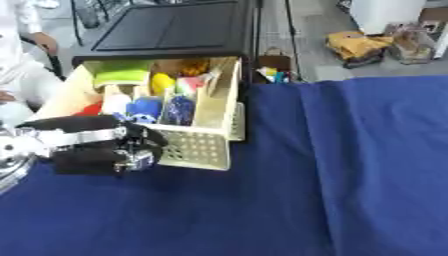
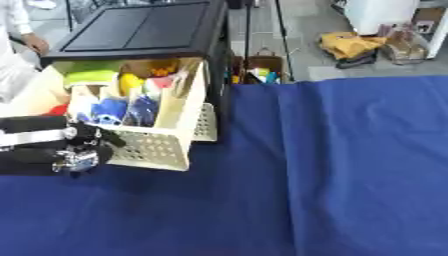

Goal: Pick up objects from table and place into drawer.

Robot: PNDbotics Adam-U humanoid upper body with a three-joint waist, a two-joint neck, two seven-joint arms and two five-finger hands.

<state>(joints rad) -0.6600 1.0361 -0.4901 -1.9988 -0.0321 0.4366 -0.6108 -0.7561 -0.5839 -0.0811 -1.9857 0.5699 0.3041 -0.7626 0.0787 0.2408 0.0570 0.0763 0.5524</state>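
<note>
My left hand, fingers curled with nothing visibly held, hangs just near of the cream drawer, which stands pulled open and packed with colourful objects at the blue tablecloth's far left; I should probably clear the rim carefully.

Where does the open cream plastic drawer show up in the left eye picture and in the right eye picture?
Left eye view: the open cream plastic drawer sits left of centre, mid-height.
Right eye view: it lies nearer the left edge.
Shared landmark: the black cabinet top directly above it.
</note>
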